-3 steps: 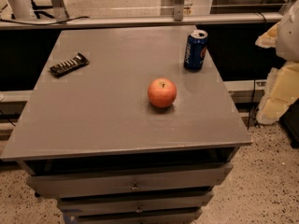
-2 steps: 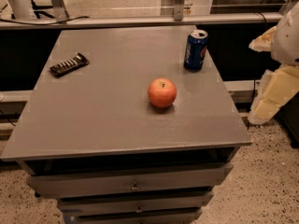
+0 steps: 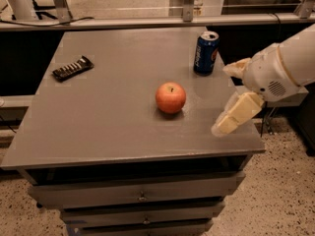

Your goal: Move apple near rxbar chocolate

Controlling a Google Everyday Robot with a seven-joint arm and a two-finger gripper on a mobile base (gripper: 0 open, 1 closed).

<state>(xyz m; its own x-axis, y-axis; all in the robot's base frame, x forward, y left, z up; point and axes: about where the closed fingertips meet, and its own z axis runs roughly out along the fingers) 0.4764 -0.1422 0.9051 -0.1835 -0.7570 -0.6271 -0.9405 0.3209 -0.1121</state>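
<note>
- The apple (image 3: 171,97) sits mid table (image 3: 98,132), free to grasp.
- The bar (image 3: 73,68) lies near the far left corner, well apart.
- The claw (image 3: 226,97) hangs at the right edge, fingers apart, empty.

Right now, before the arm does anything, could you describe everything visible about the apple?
The apple is round and red-orange, smooth-skinned, with a small stem dimple on top. It sits upright on the grey table, a little right of the middle in the picture. Only the table touches it. The blue soda can stands behind it, apart; the rxbar chocolate lies far off at the picture's left. The gripper, open, is to its right near the table edge, not touching it.
</note>
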